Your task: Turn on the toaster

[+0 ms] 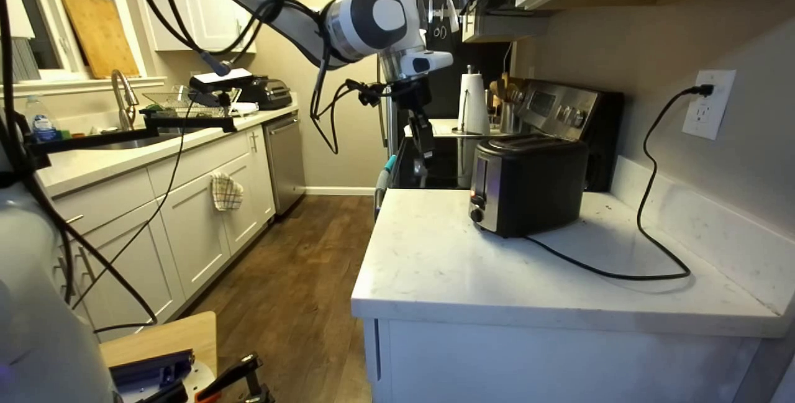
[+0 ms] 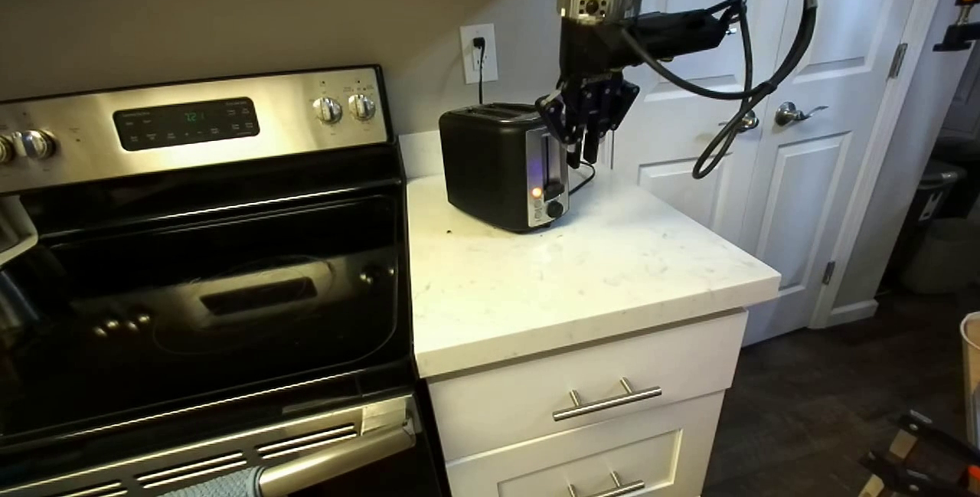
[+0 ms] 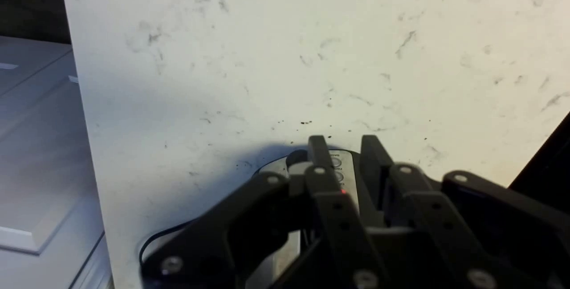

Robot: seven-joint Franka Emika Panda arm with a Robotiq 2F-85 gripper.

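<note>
The toaster [image 1: 537,185] stands upright on the white counter; it has black sides and a silver end face. It also shows in an exterior view [image 2: 490,168], where its silver face points away from the wall and a light on it glows orange. Its black lever sits low on that face, just above the round dial [image 2: 554,210]. My gripper [image 1: 427,153] points down, apart from the toaster, off its silver face. In an exterior view my gripper [image 2: 582,161] overlaps the face's edge. In the wrist view its fingertips [image 3: 343,146] have a gap with nothing held; the toaster face [image 3: 349,160] is partly hidden behind them.
A black power cord [image 1: 621,276] runs from the toaster to the wall outlet [image 1: 709,105]. A black stove [image 2: 230,290] adjoins the counter [image 2: 582,275]. A paper towel roll [image 1: 474,105] stands beyond. The counter's front edge drops to drawers [image 2: 597,382].
</note>
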